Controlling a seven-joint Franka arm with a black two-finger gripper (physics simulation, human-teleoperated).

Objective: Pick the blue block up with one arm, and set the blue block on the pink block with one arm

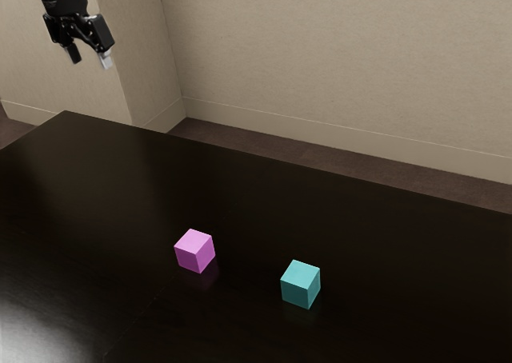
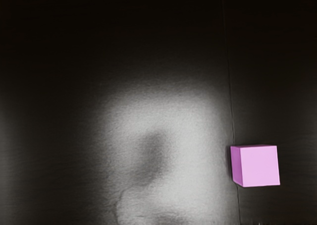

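Observation:
A blue-green block (image 1: 300,284) rests on the dark table (image 1: 96,219), toward the front and to the exterior view's right. The pink block (image 1: 194,250) sits a short way to its left, apart from it. My gripper (image 1: 90,57) hangs high at the upper left, far above the table and well away from both blocks. Its two fingers stand apart with nothing between them. In the wrist view the pink block (image 2: 255,165) lies on the table far below the hand, off to one side.
The dark glossy table (image 2: 74,61) carries a bright patch of reflected light. Beyond its far edge are a brown floor (image 1: 336,155) and a beige wall (image 1: 336,51) with a jutting corner near the arm.

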